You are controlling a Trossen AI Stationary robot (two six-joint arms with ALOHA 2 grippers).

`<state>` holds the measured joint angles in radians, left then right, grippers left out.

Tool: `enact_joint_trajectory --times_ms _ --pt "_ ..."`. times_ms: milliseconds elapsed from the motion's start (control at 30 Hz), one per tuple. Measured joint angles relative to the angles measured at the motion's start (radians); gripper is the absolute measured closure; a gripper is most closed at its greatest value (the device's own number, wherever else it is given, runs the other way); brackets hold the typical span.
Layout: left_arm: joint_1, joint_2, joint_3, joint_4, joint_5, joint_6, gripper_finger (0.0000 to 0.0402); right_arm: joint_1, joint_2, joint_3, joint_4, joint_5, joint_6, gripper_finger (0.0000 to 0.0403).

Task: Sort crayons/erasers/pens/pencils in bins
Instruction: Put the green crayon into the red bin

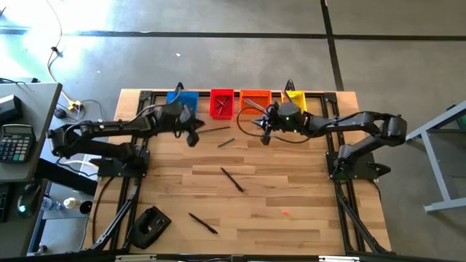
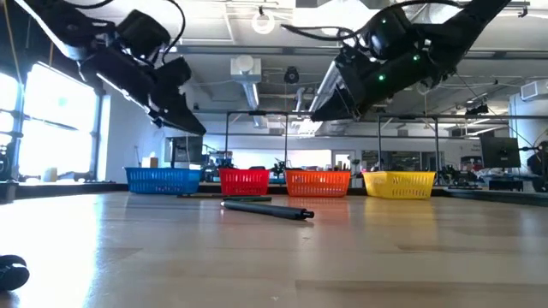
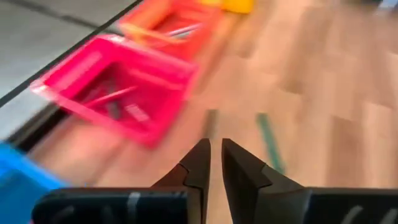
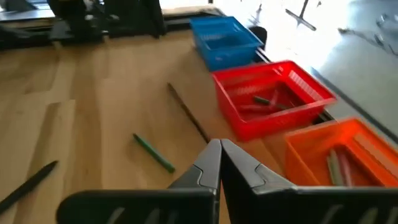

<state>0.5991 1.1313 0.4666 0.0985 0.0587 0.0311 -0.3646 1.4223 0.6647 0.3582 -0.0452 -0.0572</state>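
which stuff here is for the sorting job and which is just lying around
For the job: blue plastic bin, red plastic bin, orange plastic bin, yellow plastic bin, green stick, dark pens, tiny pink-red eraser.

Lying about: grey desk calculator, black device.

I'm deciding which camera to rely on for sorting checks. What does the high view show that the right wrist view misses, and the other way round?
Only the high view shows the yellow bin, a small pink-red eraser on the near table, and the left gripper. Only the right wrist view shows the right gripper with jaws shut and the sticks inside the red bin clearly. Both show the blue bin, the orange bin and the green stick.
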Motion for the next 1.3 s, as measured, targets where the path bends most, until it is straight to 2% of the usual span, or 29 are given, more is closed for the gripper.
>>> enact_joint_trajectory --times_ms 167,367,900,1033,1300 --pt "-0.076 0.008 -0.027 0.027 0.027 0.032 0.0385 0.034 0.005 -0.068 0.151 -0.043 -0.032 0.0403" --pt "-0.099 0.009 -0.029 0.012 0.026 0.027 0.0385 0.031 0.005 -0.168 0.372 -0.106 -0.005 0.0403" --pt "-0.110 0.023 -0.029 0.010 0.038 -0.042 0.0338 0.031 0.005 -0.191 0.394 -0.132 -0.055 0.0403" --pt "-0.155 0.050 -0.027 0.013 0.035 -0.104 0.0329 0.036 0.005 -0.191 0.378 -0.132 -0.055 0.0403" --pt "-0.268 0.143 -0.014 0.079 -0.066 -0.196 0.0327 0.038 0.005 -0.191 0.369 -0.132 -0.054 0.0403"
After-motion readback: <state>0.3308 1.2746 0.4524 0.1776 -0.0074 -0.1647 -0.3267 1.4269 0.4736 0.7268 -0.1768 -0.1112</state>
